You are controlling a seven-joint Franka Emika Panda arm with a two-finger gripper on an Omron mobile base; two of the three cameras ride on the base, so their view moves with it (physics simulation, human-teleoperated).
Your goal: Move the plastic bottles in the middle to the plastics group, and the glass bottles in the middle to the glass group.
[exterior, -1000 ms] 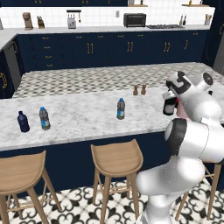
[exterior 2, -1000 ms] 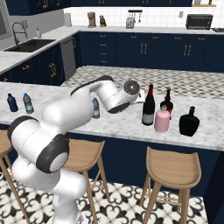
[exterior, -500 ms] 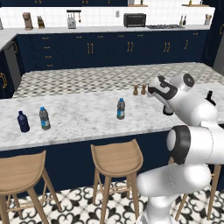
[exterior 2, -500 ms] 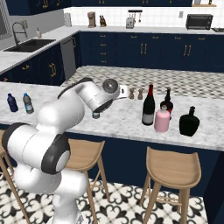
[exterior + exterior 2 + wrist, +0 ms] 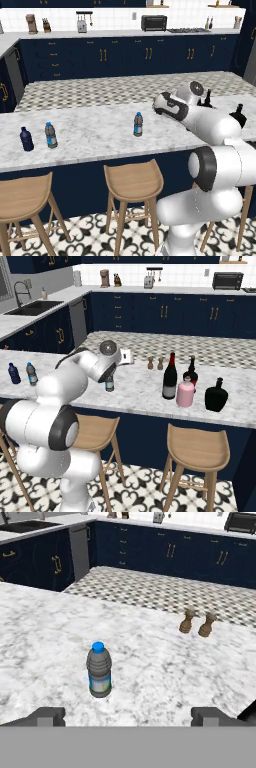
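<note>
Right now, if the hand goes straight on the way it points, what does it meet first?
Probably the small water bottle with the blue cap: it stands alone on the marble counter, just ahead of the open hand. Depth is unclear.

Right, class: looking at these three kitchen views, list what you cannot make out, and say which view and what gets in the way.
1. Left base view: the pink bottle and wine bottle, hidden behind the arm.
2. Right base view: the middle water bottle, its upper part covered by the arm.
3. Hand view: the gripper; its fingertips are cut by the bottom edge.
4. Hand view: the label text on the water bottle is too small.
</note>
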